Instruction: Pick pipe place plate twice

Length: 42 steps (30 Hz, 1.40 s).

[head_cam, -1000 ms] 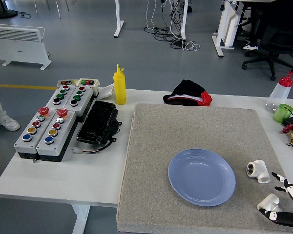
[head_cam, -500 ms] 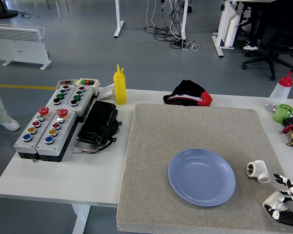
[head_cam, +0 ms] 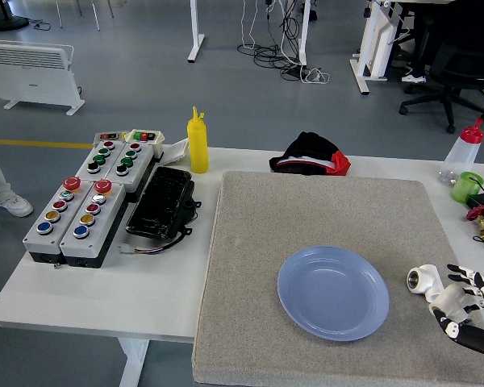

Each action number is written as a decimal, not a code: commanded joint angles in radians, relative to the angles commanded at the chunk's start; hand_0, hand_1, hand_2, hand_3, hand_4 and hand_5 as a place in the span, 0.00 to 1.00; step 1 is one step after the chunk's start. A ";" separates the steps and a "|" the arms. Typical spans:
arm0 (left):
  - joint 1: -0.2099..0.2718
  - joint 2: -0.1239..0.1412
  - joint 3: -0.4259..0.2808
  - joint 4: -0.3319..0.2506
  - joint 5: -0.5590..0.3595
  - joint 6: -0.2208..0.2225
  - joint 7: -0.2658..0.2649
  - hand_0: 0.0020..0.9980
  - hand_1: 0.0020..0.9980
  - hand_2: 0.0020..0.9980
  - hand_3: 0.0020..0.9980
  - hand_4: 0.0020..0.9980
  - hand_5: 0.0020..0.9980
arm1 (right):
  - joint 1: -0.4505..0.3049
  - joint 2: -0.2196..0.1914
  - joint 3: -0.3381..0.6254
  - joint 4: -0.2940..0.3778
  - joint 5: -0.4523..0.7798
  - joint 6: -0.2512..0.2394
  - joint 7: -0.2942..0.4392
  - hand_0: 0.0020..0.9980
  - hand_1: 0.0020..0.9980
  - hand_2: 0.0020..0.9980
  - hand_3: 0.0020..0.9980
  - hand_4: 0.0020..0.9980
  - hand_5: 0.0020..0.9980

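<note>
Head view: taking in the whole table from above, with only the right arm showing, at the lower right corner.
Right hand [head_cam: 465, 310]: curling its fingers around a white pipe piece [head_cam: 445, 299] and carrying it; half a second back the hand was sitting lower, nearer the table's front edge, and a second back that piece was lying on the mat under the fingers.
What is changing: the hand is rising and drifting toward the far side, now bringing the held piece just beside the second pipe piece [head_cam: 424, 280]; whether the two are touching is hard to tell.
Second pipe piece: sitting on the grey mat [head_cam: 323, 210], just right of the plate, not shifting across the three pictures.
Plate [head_cam: 333, 292]: blue, holding nothing yet, lying left of the hand on the mat.
Meaning for the task: the first pick is looking done, and the carry leftward to the plate is probably coming next; neither of the two placements is made so far.
Left arm: not showing anywhere.
</note>
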 joint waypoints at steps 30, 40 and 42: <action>-0.012 0.000 0.007 0.001 -0.018 0.004 -0.013 0.58 0.58 0.62 0.62 0.46 1.00 | 0.249 0.047 -0.278 -0.084 -0.004 0.094 -0.052 1.00 0.96 1.00 1.00 0.82 0.21; -0.012 0.000 0.006 0.000 -0.012 0.003 -0.009 0.58 0.58 0.62 0.62 0.46 1.00 | 0.289 0.011 -0.127 -0.180 0.049 0.068 -0.025 1.00 0.96 1.00 1.00 0.82 0.22; -0.012 0.000 0.006 0.000 -0.012 0.004 -0.008 0.58 0.58 0.62 0.62 0.46 1.00 | 0.305 0.000 -0.105 -0.228 0.081 0.074 -0.022 1.00 0.95 1.00 1.00 0.81 0.22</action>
